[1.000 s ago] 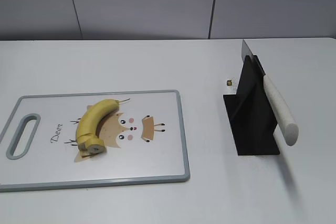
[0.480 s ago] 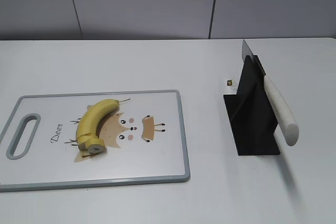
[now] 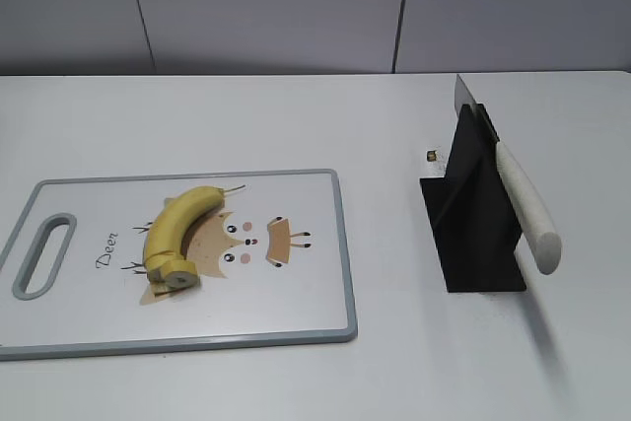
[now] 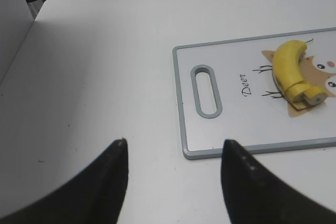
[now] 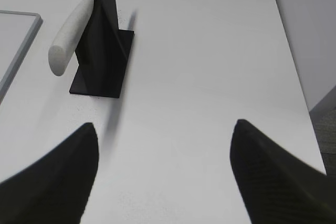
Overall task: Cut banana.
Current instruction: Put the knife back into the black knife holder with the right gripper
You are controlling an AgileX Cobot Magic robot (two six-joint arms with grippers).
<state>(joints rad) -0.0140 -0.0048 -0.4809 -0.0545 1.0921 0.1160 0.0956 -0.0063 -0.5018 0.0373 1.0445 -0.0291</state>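
The yellow banana (image 3: 177, 232) lies curved on the white cutting board (image 3: 296, 303), cut greyish end toward the front, thin stem toward the back. It also shows in the left wrist view (image 4: 292, 68). A knife with a white handle (image 3: 525, 206) rests in a black stand (image 3: 471, 234) on the right, and shows in the right wrist view (image 5: 73, 27). My left gripper (image 4: 174, 142) is open and empty above the table, left of the board's handle slot. My right gripper (image 5: 165, 127) is open and empty, in front of the knife stand. Neither gripper shows in the exterior view.
The board (image 4: 252, 135) has a grey rim and a deer drawing. A tiny dark speck (image 3: 431, 156) lies behind the stand. The white table (image 3: 394, 125) ends at a grey wall behind; its right edge shows in the right wrist view (image 5: 294, 72).
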